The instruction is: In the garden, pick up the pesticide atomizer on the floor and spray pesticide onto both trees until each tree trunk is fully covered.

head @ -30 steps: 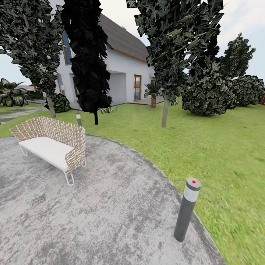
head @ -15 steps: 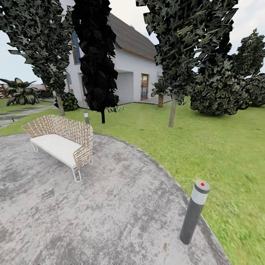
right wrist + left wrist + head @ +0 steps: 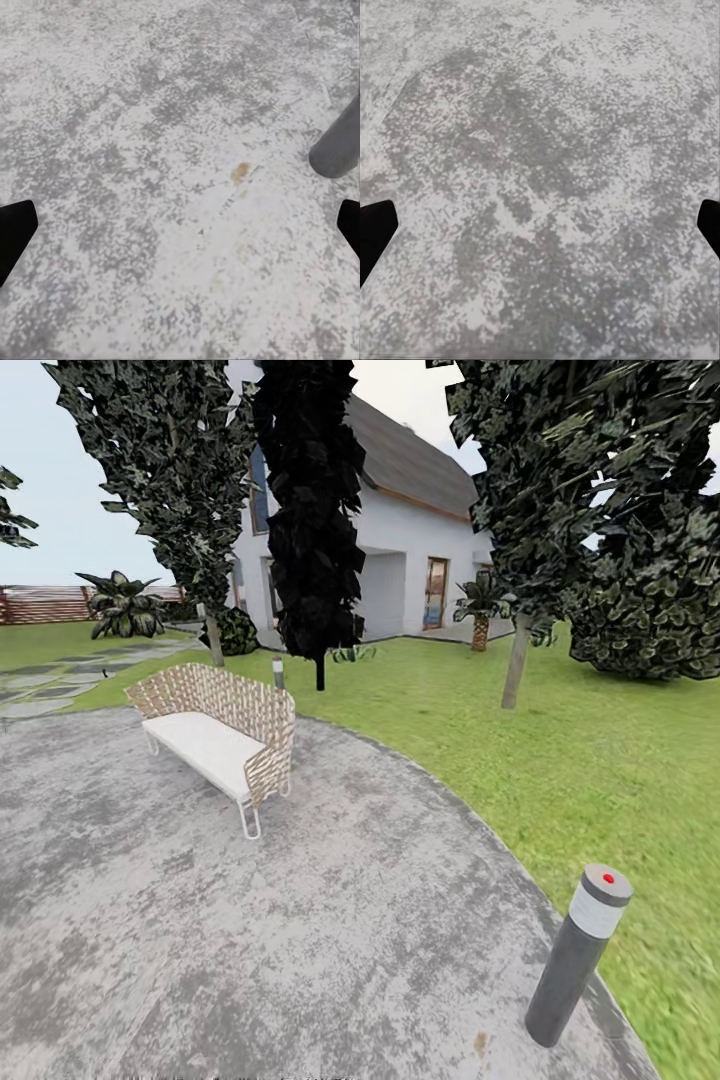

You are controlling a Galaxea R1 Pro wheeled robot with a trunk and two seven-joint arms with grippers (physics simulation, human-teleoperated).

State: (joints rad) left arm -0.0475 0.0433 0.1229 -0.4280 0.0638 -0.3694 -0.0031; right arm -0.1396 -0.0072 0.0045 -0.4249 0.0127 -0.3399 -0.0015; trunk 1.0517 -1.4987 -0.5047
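The head view looks across the garden lawn from a grey paved circle. Two trees stand on the grass: one at the left with a pale tree trunk, one at the right with a tilted pale trunk. The pesticide atomizer is out of view. My left gripper is open, its black fingertips wide apart over bare paving. My right gripper is open too, over paving with a small brown spot.
A woven bench with a white seat stands on the paving. A dark bollard with a grey cap rises at the paving's right edge. A black-foliaged narrow tree, a white house and a slat fence lie beyond.
The whole head view has shifted right, so the camera has turned left. More of the fence and stepping-stone path has come into view at the left.
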